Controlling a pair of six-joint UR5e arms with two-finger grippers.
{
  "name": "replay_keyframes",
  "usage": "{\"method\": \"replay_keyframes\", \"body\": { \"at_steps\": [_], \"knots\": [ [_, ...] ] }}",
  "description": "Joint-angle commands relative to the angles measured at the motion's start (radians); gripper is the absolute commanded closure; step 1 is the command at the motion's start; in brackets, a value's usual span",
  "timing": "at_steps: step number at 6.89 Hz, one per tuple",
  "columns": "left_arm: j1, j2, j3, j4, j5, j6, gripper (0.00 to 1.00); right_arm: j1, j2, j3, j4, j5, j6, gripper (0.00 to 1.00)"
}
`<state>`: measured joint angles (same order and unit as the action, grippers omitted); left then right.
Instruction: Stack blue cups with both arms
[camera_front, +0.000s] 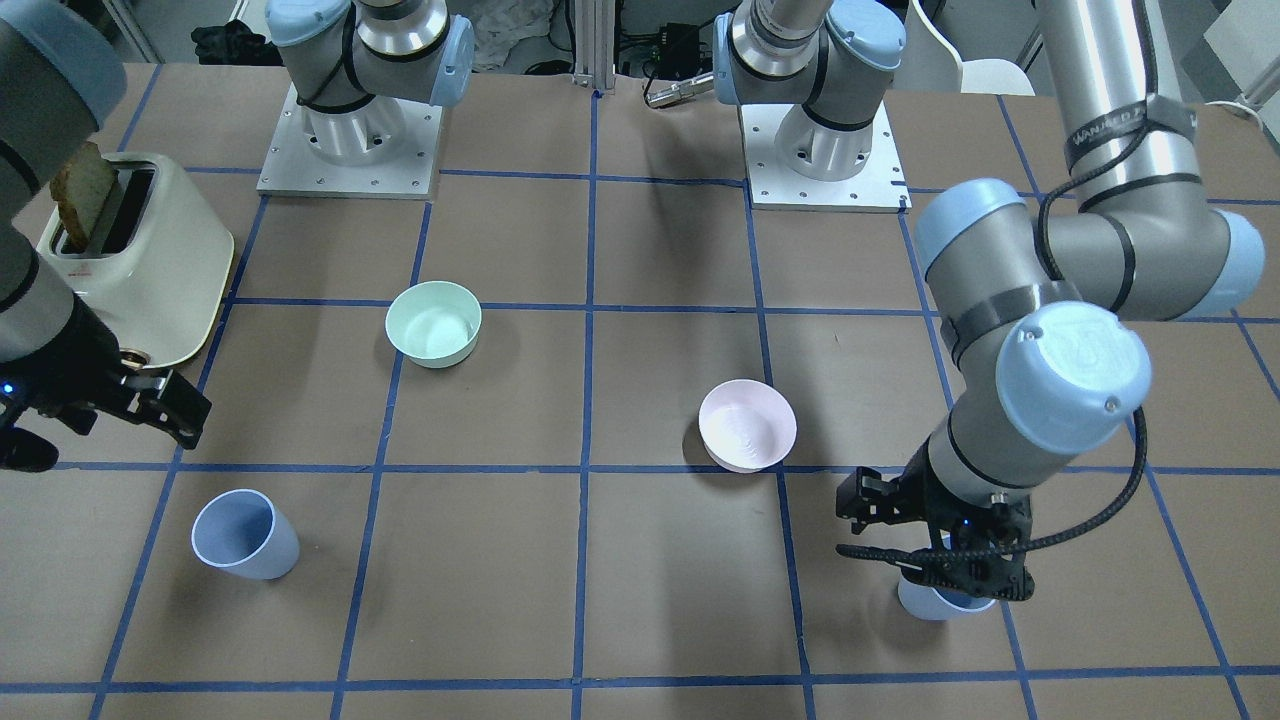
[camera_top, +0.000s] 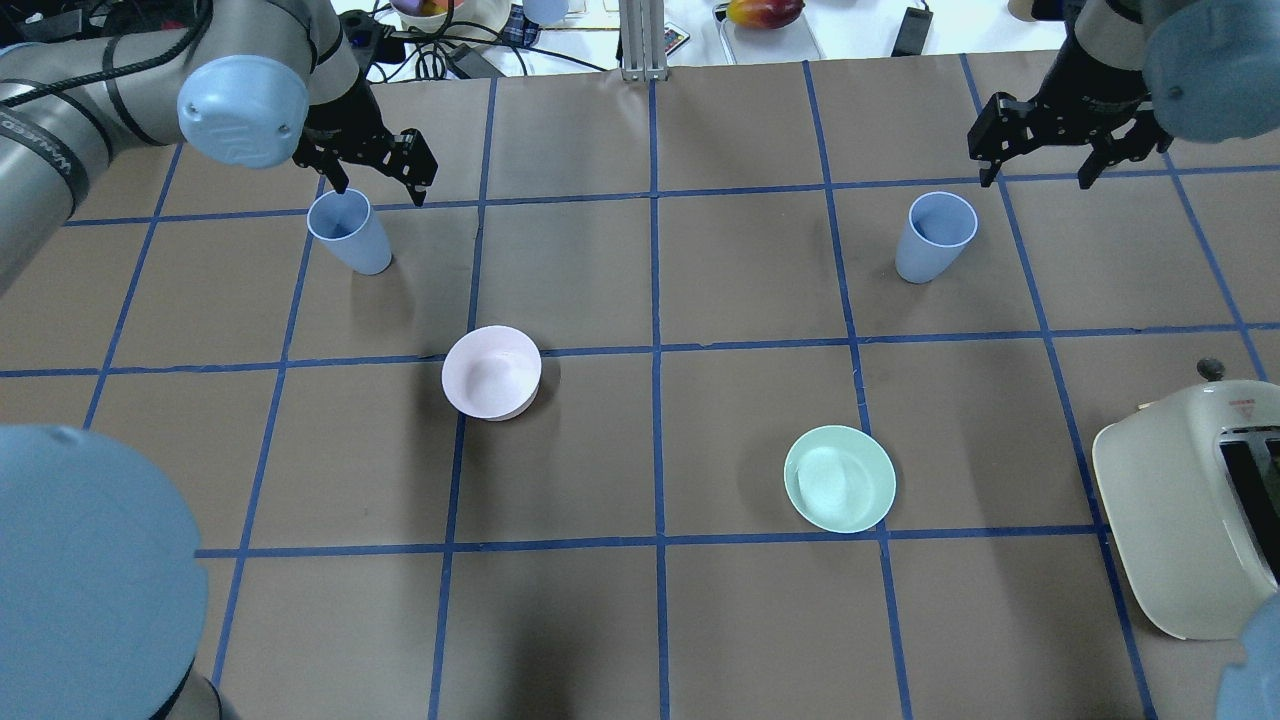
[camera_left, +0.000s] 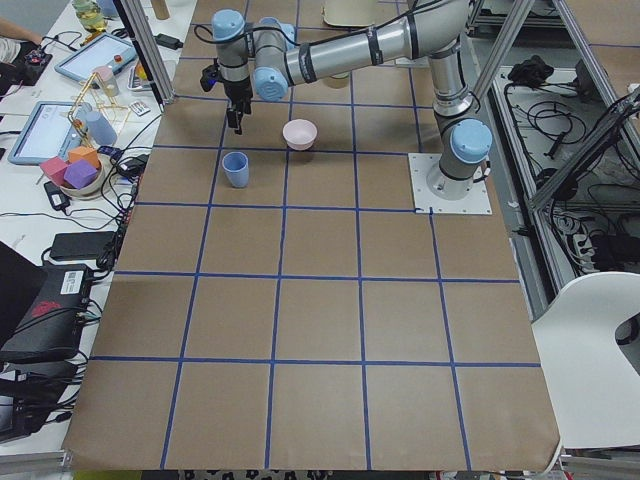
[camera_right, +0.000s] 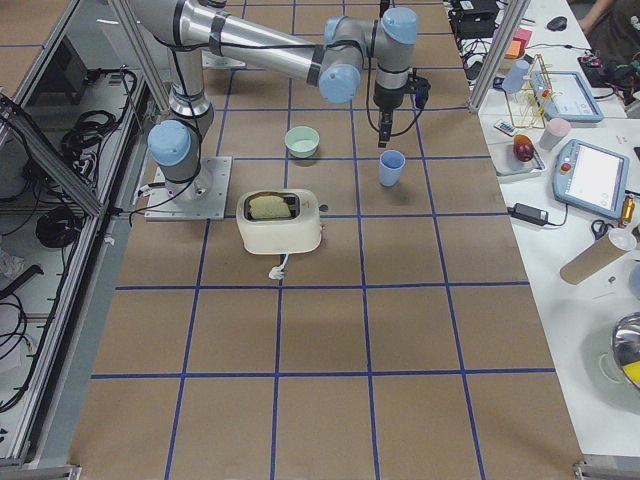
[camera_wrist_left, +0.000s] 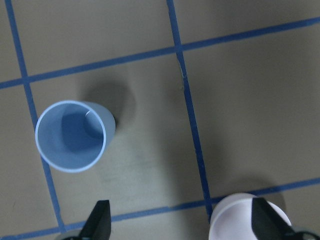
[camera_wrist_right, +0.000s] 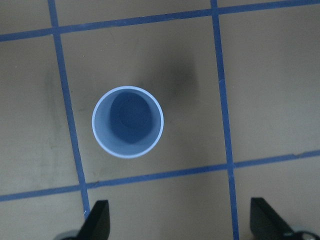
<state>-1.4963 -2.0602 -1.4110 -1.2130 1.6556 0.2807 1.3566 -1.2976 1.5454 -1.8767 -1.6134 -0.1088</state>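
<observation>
1. Nothing is stacked yet: left cup (camera_top: 350, 232) and right cup (camera_top: 935, 238) stand upright on the surface (camera_top: 650, 450), well apart.
2. Left claw (camera_top: 378, 190) hovers over the left cup, spread apart and empty.
3. Right claw (camera_top: 1035, 180) hovers near the right cup, also spread and empty.
4. Remaining: grasp, lift, nest.

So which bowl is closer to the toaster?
The mint-green bowl, on the toaster's half of the table; the pink bowl sits on the other half.

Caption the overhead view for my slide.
Both arms, jaws open, hover near two upright blue cups; pink bowl, green bowl and toaster alongside.
</observation>
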Motion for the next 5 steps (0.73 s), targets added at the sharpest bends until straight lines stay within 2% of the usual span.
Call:
{"method": "replay_keyframes", "body": {
  "at_steps": [1,2,3,4,5],
  "knots": [
    [0.027,-0.076,-0.008,0.067,0.052,0.023,0.03,-0.004,0.113,-0.014,-0.097,0.0,-0.073,0.0],
    [0.027,-0.092,-0.014,0.07,0.053,0.023,0.26,-0.004,0.144,-0.018,-0.099,-0.003,-0.081,0.0],
    [0.027,-0.093,-0.014,0.07,0.056,0.023,0.8,-0.004,0.173,-0.015,-0.099,-0.006,-0.083,0.0],
    [0.027,-0.092,-0.011,0.07,0.056,0.02,1.0,-0.004,0.199,-0.005,-0.099,-0.003,-0.083,0.0],
    [0.027,-0.084,-0.008,0.07,0.056,0.02,1.0,-0.004,0.219,-0.005,-0.099,0.0,-0.083,0.0]
  ]
}}
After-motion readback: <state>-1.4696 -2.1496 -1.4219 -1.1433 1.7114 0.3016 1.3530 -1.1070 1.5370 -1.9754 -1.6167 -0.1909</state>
